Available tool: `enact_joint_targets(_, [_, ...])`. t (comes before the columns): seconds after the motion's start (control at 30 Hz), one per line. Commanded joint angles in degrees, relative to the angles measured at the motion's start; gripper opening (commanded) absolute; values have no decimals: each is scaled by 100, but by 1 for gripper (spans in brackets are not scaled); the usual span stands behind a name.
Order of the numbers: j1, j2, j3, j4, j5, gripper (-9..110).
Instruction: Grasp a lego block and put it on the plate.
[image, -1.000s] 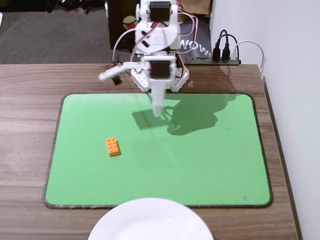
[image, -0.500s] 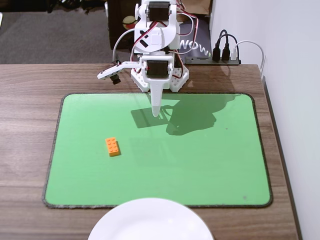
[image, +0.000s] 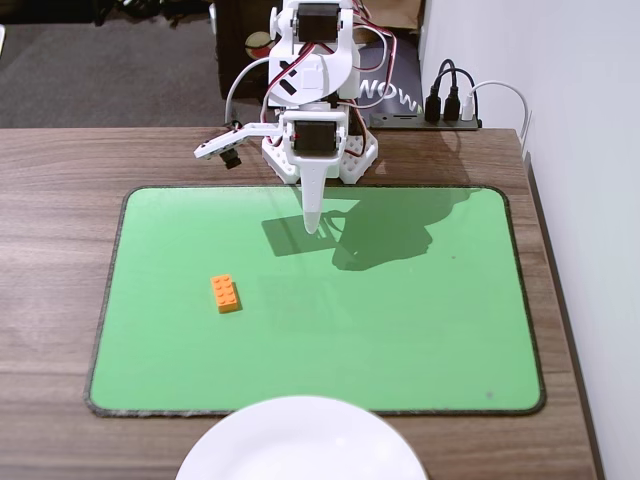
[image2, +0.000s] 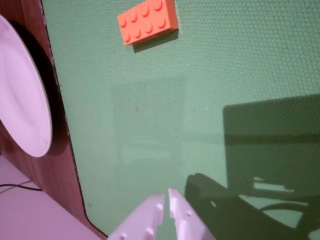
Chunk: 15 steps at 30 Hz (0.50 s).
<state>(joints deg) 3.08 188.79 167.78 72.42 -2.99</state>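
Note:
The orange lego block (image: 226, 293) lies flat on the green mat (image: 400, 320), left of centre. In the wrist view it (image2: 147, 21) sits near the top edge. The white plate (image: 302, 445) rests at the table's front edge, cut off by the frame; in the wrist view its rim (image2: 22, 100) shows at the left. My white gripper (image: 313, 227) hangs above the far part of the mat, tip down, well behind and to the right of the block. In the wrist view the gripper (image2: 166, 196) is shut and empty, jaws nearly touching.
The arm's white base (image: 320, 150) stands at the table's back edge. A black power strip with plugs (image: 455, 105) sits at the back right by the wall. The wooden table (image: 50, 250) ends at the right near the white wall.

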Motion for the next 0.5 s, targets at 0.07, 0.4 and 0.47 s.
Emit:
enact_joint_targets(0.07, [-88, -26, -35, 18, -62, 0])
enact_joint_targets(0.4, [-299, -18, -35, 18, -255, 0])
enact_joint_targets(0.47, [-334, -18, -35, 18, -272, 0])
